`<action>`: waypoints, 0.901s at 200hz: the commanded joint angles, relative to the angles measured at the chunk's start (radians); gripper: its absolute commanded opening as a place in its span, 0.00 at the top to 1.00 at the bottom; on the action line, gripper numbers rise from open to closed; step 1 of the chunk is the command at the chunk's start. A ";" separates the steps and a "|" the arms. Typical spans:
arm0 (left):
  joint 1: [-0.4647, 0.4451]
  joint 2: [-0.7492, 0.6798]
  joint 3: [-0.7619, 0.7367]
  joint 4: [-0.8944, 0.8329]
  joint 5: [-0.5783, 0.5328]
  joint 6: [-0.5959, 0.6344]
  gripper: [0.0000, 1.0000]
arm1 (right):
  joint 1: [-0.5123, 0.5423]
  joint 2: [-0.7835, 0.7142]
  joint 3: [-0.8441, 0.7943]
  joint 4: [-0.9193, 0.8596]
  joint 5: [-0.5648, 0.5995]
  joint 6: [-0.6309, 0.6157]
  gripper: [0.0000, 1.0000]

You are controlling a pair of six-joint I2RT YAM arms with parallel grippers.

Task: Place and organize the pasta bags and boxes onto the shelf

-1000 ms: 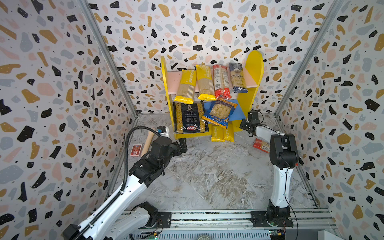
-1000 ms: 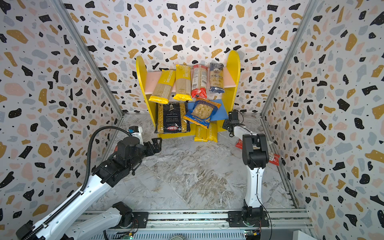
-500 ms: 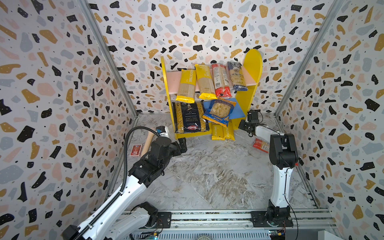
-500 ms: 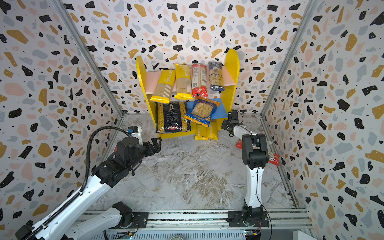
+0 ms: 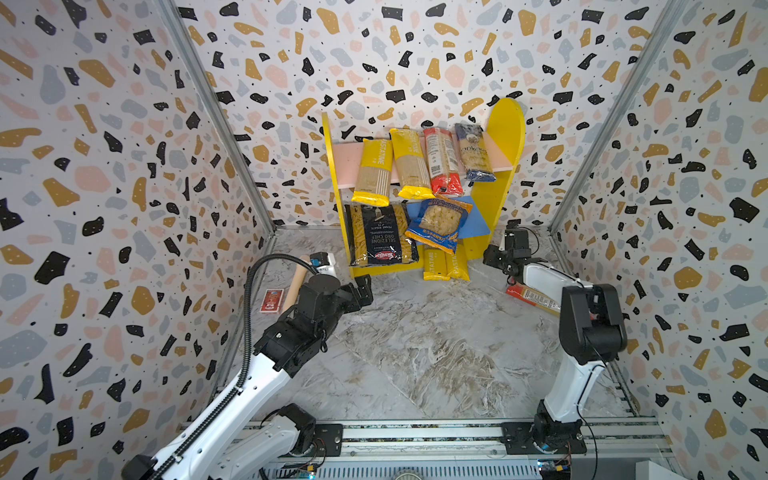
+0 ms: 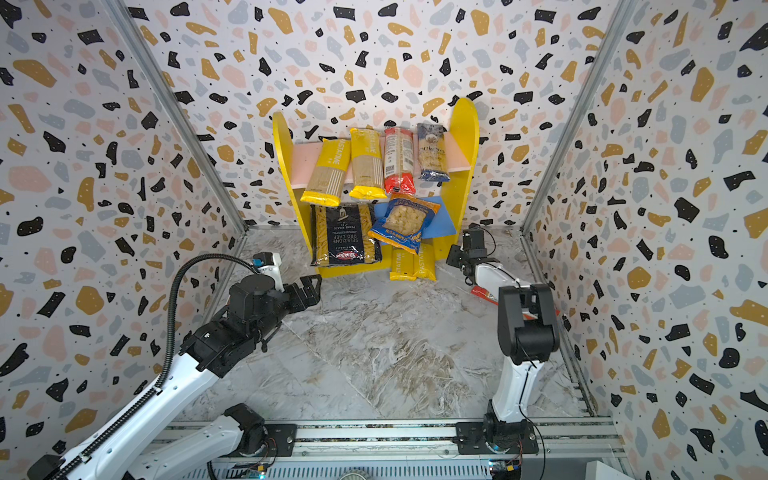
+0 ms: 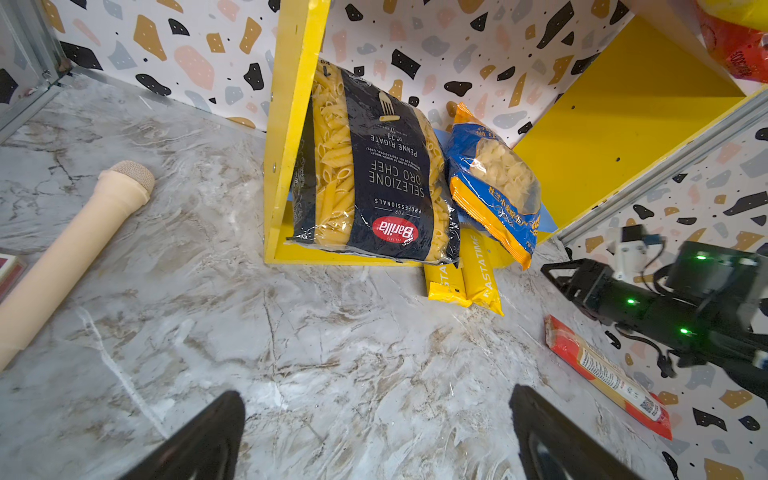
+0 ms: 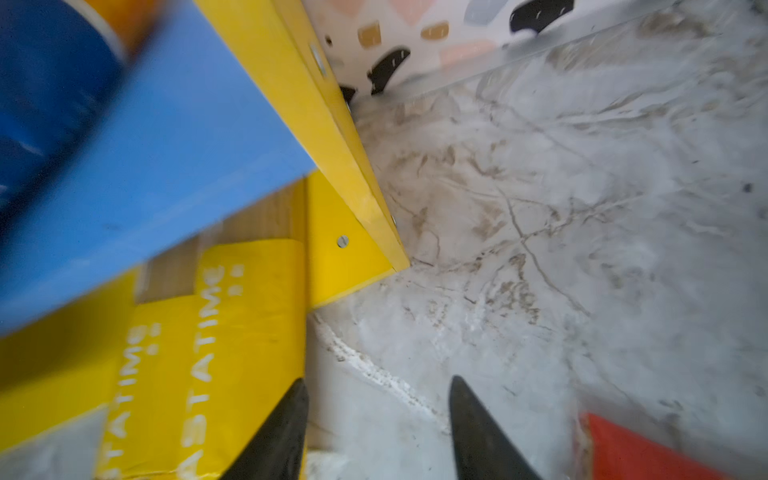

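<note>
In both top views your shelf (image 5: 505, 137) stands against the back wall. Its pink upper board carries four long packs side by side, all overhanging the front edge: the upper yellow PASTATIME packs (image 5: 372, 170), the shelved red-ended pack (image 5: 442, 162) and the dark-blue ankara pack (image 5: 473, 153). Below them the Barilla bag (image 5: 382, 235) leans in the lower tier, with the blue-orange bag (image 5: 440, 222) just beside it on the blue board. The lower yellow PASTATIME packs (image 5: 444, 264) poke out from under that board onto the tabletop (image 5: 415, 353). Your left tool (image 5: 365, 286) hangs near the shelf's front corner, just short of the Barilla bag. Your right tool (image 6: 457, 255) sits low by the opposite front corner, with the loose red-ended pack (image 5: 534, 297) on the tabletop behind it, partly under the arm.

In the left wrist view your left tool's fingers (image 7: 199, 440) stand wide apart over bare tabletop, holding nothing. The Barilla bag (image 7: 374, 174) lies ahead, apart from them, and the beige stick (image 7: 75, 249) lies off to one side.

The right wrist view is blurred. Your right tool (image 8: 378, 379) is parted with only tabletop between its fingers (image 8: 278, 436). One finger is just beside the lower yellow PASTATIME packs (image 8: 208, 353), and the loose red-ended pack's end (image 8: 631, 453) is near the other.
</note>
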 commanded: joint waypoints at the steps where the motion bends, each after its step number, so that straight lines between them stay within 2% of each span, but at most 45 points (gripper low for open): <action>1: 0.005 -0.015 0.023 0.021 0.009 -0.011 0.00 | -0.007 -0.086 0.008 0.081 -0.017 -0.021 0.40; 89: 0.005 -0.041 0.028 0.018 -0.002 -0.027 0.00 | -0.009 -0.017 0.199 0.090 -0.009 -0.064 0.34; 180: 0.004 -0.024 0.035 0.027 -0.009 -0.027 0.00 | -0.008 0.124 0.372 0.090 0.013 -0.107 0.33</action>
